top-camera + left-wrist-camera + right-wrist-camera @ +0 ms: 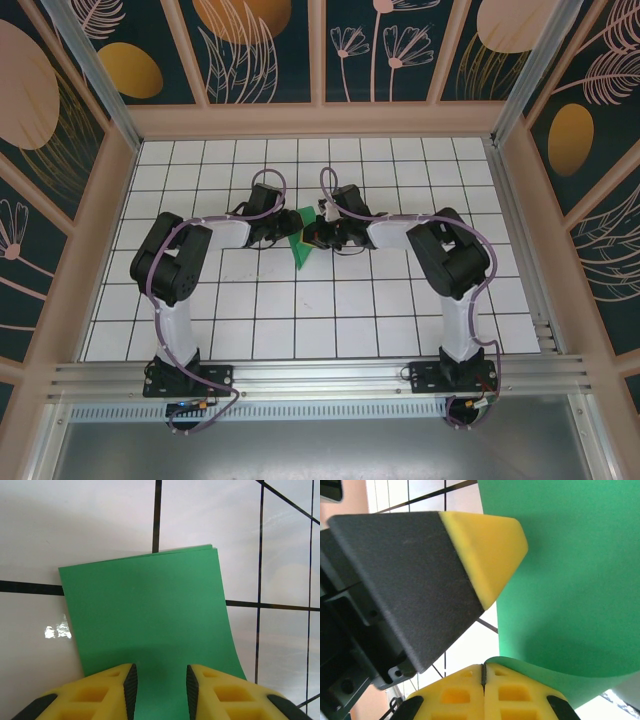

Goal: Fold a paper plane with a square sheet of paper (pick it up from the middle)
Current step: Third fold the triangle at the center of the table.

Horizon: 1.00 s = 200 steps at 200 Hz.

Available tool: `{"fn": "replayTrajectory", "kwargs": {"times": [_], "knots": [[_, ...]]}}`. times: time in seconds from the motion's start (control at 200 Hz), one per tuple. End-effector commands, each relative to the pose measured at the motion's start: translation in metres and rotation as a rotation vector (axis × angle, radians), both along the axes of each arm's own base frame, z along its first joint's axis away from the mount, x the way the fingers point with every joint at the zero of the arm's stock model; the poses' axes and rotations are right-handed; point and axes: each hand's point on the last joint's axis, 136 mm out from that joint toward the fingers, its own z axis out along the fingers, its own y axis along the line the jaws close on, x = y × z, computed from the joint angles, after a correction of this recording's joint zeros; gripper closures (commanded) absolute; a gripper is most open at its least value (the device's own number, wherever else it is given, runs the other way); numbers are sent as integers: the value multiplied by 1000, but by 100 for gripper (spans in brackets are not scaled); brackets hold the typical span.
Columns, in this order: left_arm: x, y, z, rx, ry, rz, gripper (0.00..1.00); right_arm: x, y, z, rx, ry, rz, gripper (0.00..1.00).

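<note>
Folded green paper sheet (300, 248) mid-table on white gridded tabletop (330, 310), left gripper (160, 675) released at its left, fingers (220, 692) astride sheet, right gripper (483, 669) clenched at its right, sheet's curled edge at its tips, left finger (485, 545) close alongside.

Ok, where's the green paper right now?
Mid-table in the top view, the green paper sits between both arms' tips, lying below the open left gripper, one edge pinched by the right gripper.

The green sheet (150, 620) is cut off below, possibly gripped.
</note>
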Motion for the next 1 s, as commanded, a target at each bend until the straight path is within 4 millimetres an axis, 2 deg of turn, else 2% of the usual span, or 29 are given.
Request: {"fn": "replayTrajectory", "kwargs": {"times": [0.0,0.385,0.996], "knots": [[-2,2,-11,20,30,-16,65,6,11,4,29,-35,26,100],[-2,1,-11,19,31,-21,65,11,14,-12,18,-19,23,100],[-3,0,-10,15,33,-29,65,7,19,-20,-5,-45,103,100]]}}
